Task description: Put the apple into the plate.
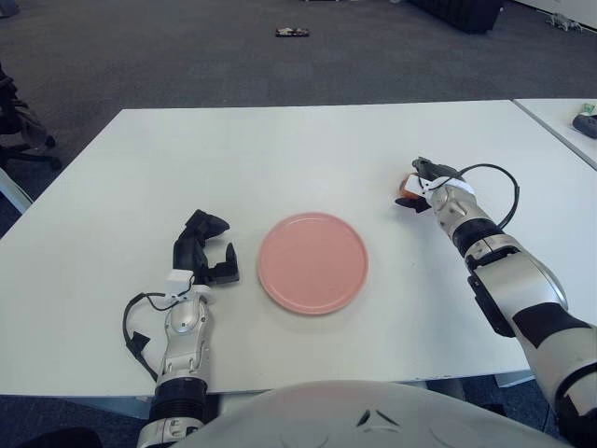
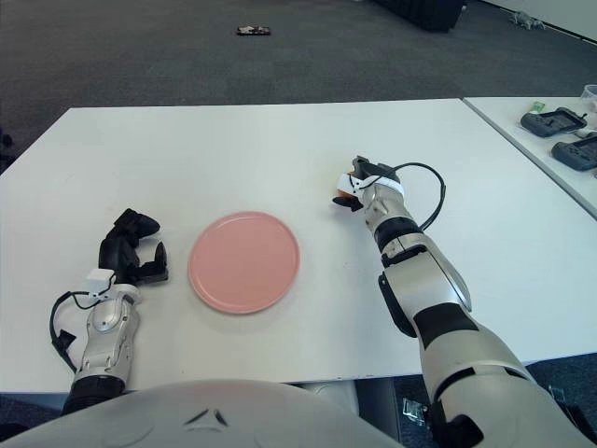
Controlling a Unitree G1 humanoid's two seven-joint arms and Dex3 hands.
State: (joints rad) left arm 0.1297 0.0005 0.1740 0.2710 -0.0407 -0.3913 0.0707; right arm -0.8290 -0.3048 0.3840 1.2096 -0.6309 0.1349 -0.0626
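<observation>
A round pink plate lies flat on the white table, near the front middle. The apple is to the plate's right and a little farther back; only a small red-orange patch shows. My right hand is over it with its dark fingers open around it, low at the table surface. The apple's patch also shows in the right eye view. My left hand shows just left of the plate, fingers mostly closed and holding nothing.
A second white table stands to the right with dark devices on it. A black cable loops off my right wrist. A small dark object lies on the carpet beyond the table.
</observation>
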